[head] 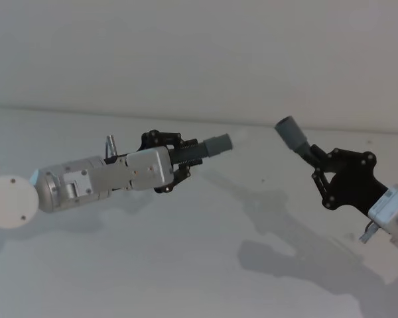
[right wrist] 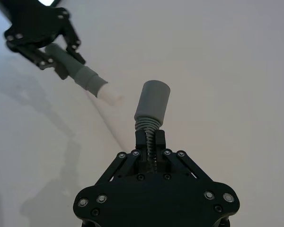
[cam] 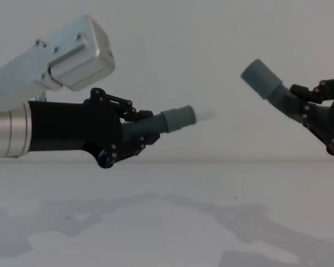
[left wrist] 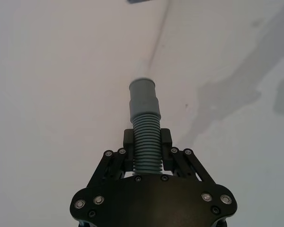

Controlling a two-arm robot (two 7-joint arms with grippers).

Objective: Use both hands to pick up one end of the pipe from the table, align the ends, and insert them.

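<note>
left gripper (cam: 145, 129), large at left and up off the table (head: 186, 265), jaws clamped on ribbed pipe piece (cam: 153, 124), its grey end (cam: 178, 118) pointing right. right gripper (head: 322, 164) jaws clamped on other pipe piece (cam: 286, 99), its end (cam: 259, 77) tilted up-left. ends well apart, both in the air, not lined up.

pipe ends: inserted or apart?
Apart. Left black linkage claw holds one grey-cuffed ribbed hose end, right black linkage claw the other grey-cuffed end; clear gap between them.
</note>
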